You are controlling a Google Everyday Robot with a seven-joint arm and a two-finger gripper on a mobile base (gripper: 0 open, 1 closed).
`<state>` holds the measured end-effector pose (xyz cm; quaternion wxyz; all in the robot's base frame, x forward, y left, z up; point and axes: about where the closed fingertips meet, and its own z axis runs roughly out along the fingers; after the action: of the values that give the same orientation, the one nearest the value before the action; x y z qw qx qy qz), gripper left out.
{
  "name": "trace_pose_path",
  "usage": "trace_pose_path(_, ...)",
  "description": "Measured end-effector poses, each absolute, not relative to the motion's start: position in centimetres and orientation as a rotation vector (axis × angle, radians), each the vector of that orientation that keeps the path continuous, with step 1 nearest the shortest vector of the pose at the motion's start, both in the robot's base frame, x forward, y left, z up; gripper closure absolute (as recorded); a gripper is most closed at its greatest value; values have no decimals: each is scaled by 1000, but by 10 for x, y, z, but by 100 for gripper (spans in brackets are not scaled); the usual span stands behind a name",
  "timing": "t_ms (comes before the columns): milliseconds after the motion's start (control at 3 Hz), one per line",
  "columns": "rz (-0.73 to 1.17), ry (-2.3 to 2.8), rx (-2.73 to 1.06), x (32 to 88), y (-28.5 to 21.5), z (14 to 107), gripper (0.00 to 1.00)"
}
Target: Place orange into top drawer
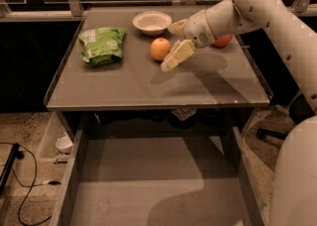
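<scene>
The orange (160, 49) sits on the tabletop (148, 86), just beside the open, empty gripper (173, 46). Centre the jaws around the fruit before closing; the top drawer (148, 190) stands open below.

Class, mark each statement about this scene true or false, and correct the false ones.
1. The orange lies on the tabletop. True.
2. The top drawer is shut. False: it is pulled open below the table.
3. The gripper has lifted the orange. False: it is open just beside the orange, which rests on the tabletop.
4. The white bowl stands behind the orange. True.
5. The green bag lies in the drawer. False: it lies on the tabletop.
</scene>
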<state>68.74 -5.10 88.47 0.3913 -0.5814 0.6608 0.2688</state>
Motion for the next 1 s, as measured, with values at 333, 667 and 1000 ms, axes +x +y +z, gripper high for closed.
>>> trace_pose_path(333,698,1705,-1461,703,-45,864,0)
trace_pose_path(667,698,1705,-1461,703,-45,864,0)
trace_pose_path(1000,698,1705,-1461,703,-45,864,19)
